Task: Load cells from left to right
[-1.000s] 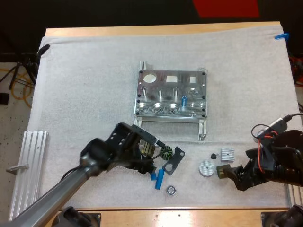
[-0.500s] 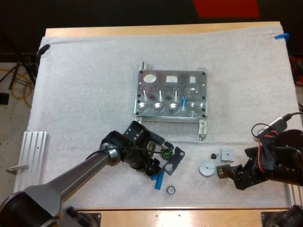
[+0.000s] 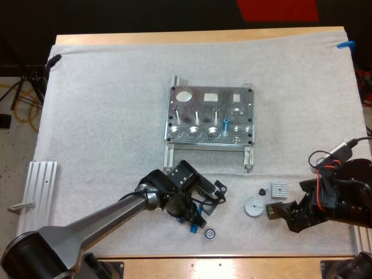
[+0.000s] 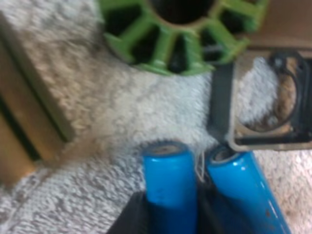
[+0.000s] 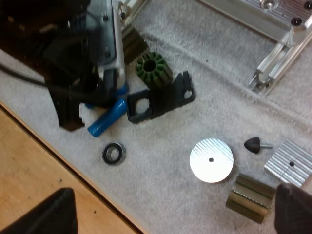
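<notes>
A white mat (image 3: 104,116) covers a wooden table, seen from above. A metal fixture (image 3: 210,116) lies at the middle of the mat. One blue loaded cell (image 3: 226,123) stands upright in its near row, with round sockets to its left.

Near the mat's front edge, the left gripper (image 4: 168,222) is down among loose parts. Its two dark fingers (image 4: 131,219) sit tight against either side of a blue cell (image 4: 168,180) lying on the mat, clamping it. A second cell (image 4: 243,190) lies right beside it, touching or nearly touching. Just past the cells' ends are a green ribbed rotor (image 4: 183,34) and a black bracket (image 4: 222,97). The bracket's corner meets the end of the second cell.

A small bearing (image 5: 113,153) rests on the mat near the cells, toward the table's front edge.

The right gripper (image 3: 285,216) hangs high over the mat's right front. Its fingers stand wide apart, holding nothing. An olive block (image 5: 250,198) lies on the mat below. Close by are a round ridged disc (image 5: 211,161), a small black cone (image 5: 254,144) and a finned block (image 5: 288,165), all apart from each other and well apart from the fixture.
</notes>
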You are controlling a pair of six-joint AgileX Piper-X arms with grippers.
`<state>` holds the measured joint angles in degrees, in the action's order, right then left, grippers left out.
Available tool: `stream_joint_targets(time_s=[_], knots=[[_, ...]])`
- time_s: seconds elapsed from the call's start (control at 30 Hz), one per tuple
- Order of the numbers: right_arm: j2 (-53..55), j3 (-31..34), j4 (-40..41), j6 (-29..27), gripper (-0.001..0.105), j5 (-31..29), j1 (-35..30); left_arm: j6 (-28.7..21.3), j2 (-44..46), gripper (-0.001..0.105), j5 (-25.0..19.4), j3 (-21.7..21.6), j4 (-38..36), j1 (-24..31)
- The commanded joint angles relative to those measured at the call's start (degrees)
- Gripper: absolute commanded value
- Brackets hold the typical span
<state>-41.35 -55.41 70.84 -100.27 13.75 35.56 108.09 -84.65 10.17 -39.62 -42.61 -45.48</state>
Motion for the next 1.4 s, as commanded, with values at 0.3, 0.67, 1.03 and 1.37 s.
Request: stream_joint_targets(time_s=[0.3,0.67,1.03,1.37], knots=[[0.12,-0.11,-6.4,1.38,0.079,0.27,0.14,-5.19,2.6,0.0,-8.09,0.46,-5.48,-0.82],[-0.04,-0.11,-9.29,5.52,0.079,0.4,0.14,-19.61,24.48,0.0,-7.11,-3.33,-9.94,-0.82],[-8.16,-0.11,-13.14,8.52,0.078,9.37,0.14,-25.22,39.73,0.0,4.84,-6.32,-12.73,-0.82],[-19.53,-0.11,-25.17,14.03,0.052,25.1,0.76,-25.22,39.65,0.0,4.84,-6.32,-12.76,-0.82]])
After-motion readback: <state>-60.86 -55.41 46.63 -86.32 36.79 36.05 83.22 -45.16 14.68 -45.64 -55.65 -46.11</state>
